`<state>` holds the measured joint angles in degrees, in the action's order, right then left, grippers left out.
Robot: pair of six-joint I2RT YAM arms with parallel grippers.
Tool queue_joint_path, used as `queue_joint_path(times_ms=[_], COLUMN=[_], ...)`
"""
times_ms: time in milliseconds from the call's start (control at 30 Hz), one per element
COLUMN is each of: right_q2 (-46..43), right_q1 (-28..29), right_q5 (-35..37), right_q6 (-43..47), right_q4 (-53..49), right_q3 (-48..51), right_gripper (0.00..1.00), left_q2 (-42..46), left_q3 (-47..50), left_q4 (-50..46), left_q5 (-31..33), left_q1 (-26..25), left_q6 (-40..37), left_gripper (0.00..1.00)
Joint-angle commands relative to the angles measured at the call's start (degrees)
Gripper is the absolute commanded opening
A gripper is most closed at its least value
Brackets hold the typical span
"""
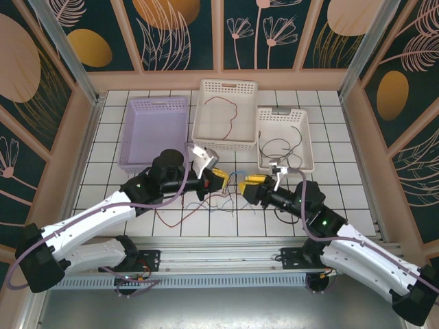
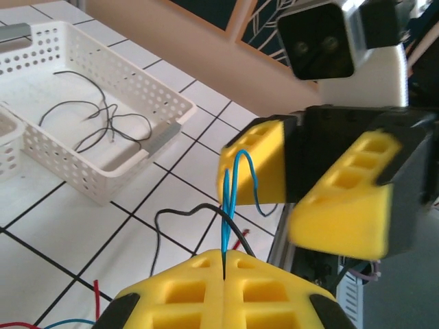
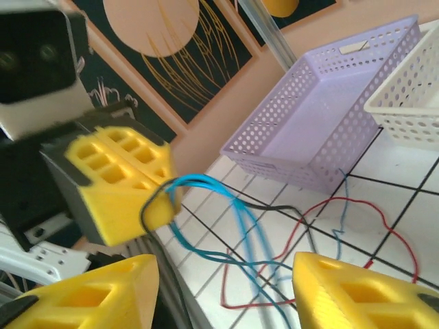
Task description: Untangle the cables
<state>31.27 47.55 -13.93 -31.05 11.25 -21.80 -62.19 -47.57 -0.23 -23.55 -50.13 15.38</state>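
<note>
My left gripper (image 1: 223, 179) is shut, its yellow fingers pinching a loop of the blue cable (image 2: 234, 179) at the seam (image 2: 225, 257). A black cable (image 2: 180, 211) curves past that same pinch point. Close in front, the right gripper (image 1: 245, 184) stands open; in its own wrist view (image 3: 225, 274) the blue cable (image 3: 247, 226) hangs between its spread fingers without touching either. A red cable (image 3: 309, 214) lies in loops on the tiles under both grippers, and it also shows in the top view (image 1: 206, 202).
Three baskets stand behind the grippers: a lilac one (image 1: 130, 127) at the left, a white one (image 1: 206, 127) in the middle with a red cable (image 1: 230, 113) in it, and a white one (image 1: 305, 147) at the right with a dark cable (image 2: 103, 123).
</note>
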Motion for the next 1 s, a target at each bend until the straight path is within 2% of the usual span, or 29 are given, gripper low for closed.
queue_joint_path(times_ms=[0, 200, 367, 500, 700, 967], right_q2=[-1.09, -1.95, -2.98, 1.79, 8.41, 14.68], right_q1=[-0.39, -0.35, -0.2, 0.78, 3.77, 4.26], right_q5=[1.07, 2.92, 0.14, -2.11, 1.06, 1.03], right_q6=[1.06, 0.78, 0.37, 0.02, 0.84, 1.87], right_q4=[-1.81, -2.51, 1.17, 3.68, 7.51, 9.18], right_q3=[-2.63, -3.24, -2.81, -2.0, -1.22, -2.1], right_gripper=[0.64, 0.63, 0.61, 0.59, 0.55, 0.51], left_q2=[-0.22, -1.82, -2.82, -2.92, -2.78, -2.41], left_q3=[-0.88, -1.72, -2.41, -2.35, -2.24, -2.09], left_q4=[0.41, -0.92, -1.71, -1.79, -1.36, -1.35], left_q5=[2.41, 5.45, 7.47, 7.79, 6.7, 6.42], left_q1=[0.21, 0.2, 0.23, 0.13, 0.22, 0.18], left_q6=[1.14, 1.94, 2.37, 2.38, 2.38, 2.13], left_gripper=[0.0, 0.0, 0.0, 0.0, 0.0, 0.0])
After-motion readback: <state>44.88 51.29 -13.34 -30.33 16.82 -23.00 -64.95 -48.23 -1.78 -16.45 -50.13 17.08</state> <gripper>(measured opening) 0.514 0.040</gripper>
